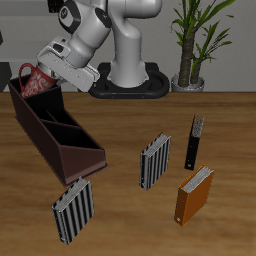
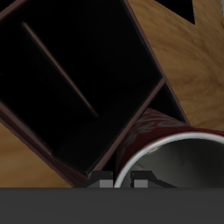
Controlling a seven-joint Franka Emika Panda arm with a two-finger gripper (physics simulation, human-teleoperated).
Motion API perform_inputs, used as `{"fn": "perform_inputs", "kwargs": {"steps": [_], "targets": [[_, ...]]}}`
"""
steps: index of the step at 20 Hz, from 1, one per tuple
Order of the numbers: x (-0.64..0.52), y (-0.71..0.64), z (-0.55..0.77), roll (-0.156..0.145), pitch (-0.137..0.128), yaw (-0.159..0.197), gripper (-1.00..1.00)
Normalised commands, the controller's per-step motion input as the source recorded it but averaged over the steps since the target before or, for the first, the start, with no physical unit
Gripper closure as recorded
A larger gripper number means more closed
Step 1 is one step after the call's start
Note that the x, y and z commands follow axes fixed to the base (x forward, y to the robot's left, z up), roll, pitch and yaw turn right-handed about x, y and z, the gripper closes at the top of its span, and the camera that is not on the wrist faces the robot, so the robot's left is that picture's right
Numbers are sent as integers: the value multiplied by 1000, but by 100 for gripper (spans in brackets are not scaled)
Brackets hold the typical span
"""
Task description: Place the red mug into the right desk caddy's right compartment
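A: Where is the red mug (image 1: 38, 80)?

B: Hanging over the far end of the right desk caddy (image 1: 62, 140), gripper (image 1: 45, 72) closed on its rim.

A: How does it handle?

B: Probably rigid, light and smooth-glazed; the rim grip suits it, though it could slip or swing.

A: Obstacles?

B: The caddy's walls and divider (image 2: 61, 70). The striped books (image 1: 154, 160), black book (image 1: 195, 140) and orange book (image 1: 195, 194) stand well apart, nearer the front.
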Motion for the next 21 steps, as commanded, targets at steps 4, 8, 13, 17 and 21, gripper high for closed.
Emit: {"fn": "perform_inputs", "kwargs": {"steps": [4,8,13,17,21], "targets": [[-15,-92,-195,-56,117,-27,-100],[-202,119,269,16,-57,-11,-100],[-188,206,417,20,-91,-4,-100],[-114,238,459,64,-22,-23,-100],[14,286,404,135,-45,-63,-100]]}}
